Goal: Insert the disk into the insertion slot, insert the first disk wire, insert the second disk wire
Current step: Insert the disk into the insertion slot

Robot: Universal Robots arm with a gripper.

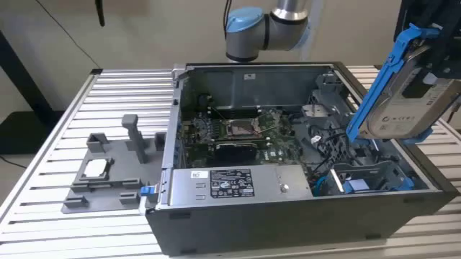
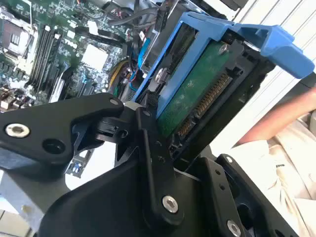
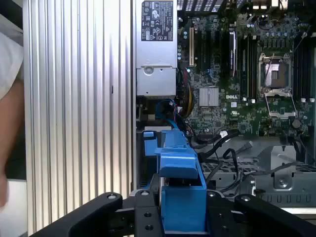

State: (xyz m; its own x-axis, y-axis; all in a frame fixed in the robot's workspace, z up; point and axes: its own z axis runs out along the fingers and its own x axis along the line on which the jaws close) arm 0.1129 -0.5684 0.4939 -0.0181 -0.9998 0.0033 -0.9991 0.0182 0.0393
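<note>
Disk [image 1: 403,100] gripped in part-open hand [image 1: 431,73], tilted, suspended above open case [image 1: 288,229], near insertion slot [image 1: 371,181], not seated. Risk judged: blue carrier [image 1: 380,75] snagged on cables [image 1: 325,141] or rail if lowered tilted. Grip depth unclear, slip possible.

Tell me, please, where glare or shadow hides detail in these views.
Second wrist view: the table beyond the held disk is blown out white. Exterior view: the case interior sits in shade. First wrist view: even light, no strong glare.
</note>
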